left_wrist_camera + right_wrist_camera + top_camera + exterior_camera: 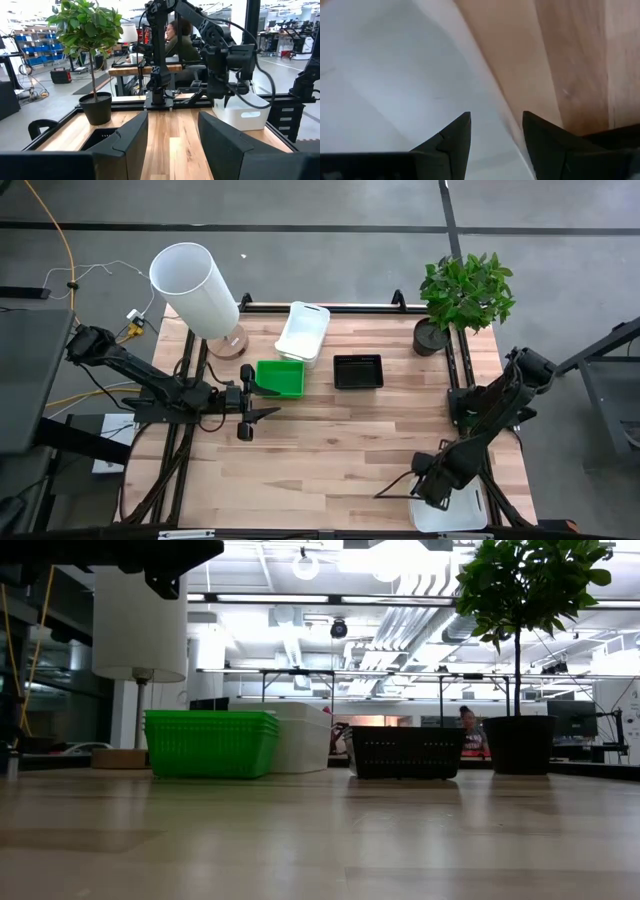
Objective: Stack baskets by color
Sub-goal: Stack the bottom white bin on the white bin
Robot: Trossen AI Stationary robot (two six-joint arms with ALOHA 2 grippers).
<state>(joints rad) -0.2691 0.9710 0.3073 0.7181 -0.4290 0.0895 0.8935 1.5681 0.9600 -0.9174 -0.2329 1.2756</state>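
From above, the green baskets (279, 377), the white baskets (303, 332) and the black basket (358, 371) sit grouped at the far middle of the table (330, 450), while one more white basket (455, 510) lies alone at the near right corner, under the right gripper (432, 492); the left gripper (247, 402) hovers just beside the green ones. At table height, the green stack (211, 743) shows several nested rims, so that colour looks done. The left wrist view shows its fingers (131, 140) spread and empty. In the right wrist view the fingers (455, 137) are spread over the stray basket's rim (485, 95), not yet pinching it; carrying it to the white pile seems to remain.
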